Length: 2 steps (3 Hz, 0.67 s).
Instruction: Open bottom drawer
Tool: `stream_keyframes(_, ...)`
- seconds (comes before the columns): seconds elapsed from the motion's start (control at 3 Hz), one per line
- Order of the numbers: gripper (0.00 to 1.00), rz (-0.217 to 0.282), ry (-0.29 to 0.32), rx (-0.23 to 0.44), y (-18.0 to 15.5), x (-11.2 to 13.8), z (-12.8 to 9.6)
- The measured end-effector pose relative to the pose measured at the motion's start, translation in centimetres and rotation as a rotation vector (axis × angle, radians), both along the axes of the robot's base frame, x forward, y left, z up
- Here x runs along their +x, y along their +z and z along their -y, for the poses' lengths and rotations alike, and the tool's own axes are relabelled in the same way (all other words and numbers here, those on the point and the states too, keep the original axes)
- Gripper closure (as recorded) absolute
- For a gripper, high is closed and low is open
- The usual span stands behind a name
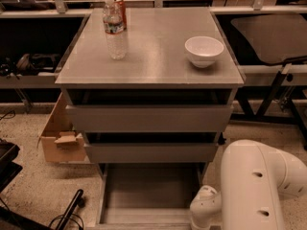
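The grey cabinet has three drawers. The bottom drawer is pulled out towards me, and its grey rectangular tray lies open and empty. Its front runs along the lower frame edge. The two taller drawer fronts above it, the top one and the middle one, are shut or nearly shut. My white arm fills the lower right corner, and its wrist reaches down beside the open drawer's right front corner. My gripper is below the frame edge and out of view.
A clear water bottle with a red can behind it and a white bowl stand on the cabinet top. A cardboard box sits on the floor at the left. Black cables and a stand leg lie lower left. Tables flank the cabinet.
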State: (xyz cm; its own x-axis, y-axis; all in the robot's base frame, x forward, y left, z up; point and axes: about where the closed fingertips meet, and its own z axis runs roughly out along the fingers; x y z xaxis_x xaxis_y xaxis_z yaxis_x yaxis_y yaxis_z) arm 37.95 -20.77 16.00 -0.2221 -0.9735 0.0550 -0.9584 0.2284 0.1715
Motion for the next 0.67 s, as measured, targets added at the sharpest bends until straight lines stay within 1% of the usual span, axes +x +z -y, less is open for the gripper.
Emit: stream_keyframes(0.67, 1.0, -0.013, 0.002, -0.002, 0.05, -0.75, 0.41)
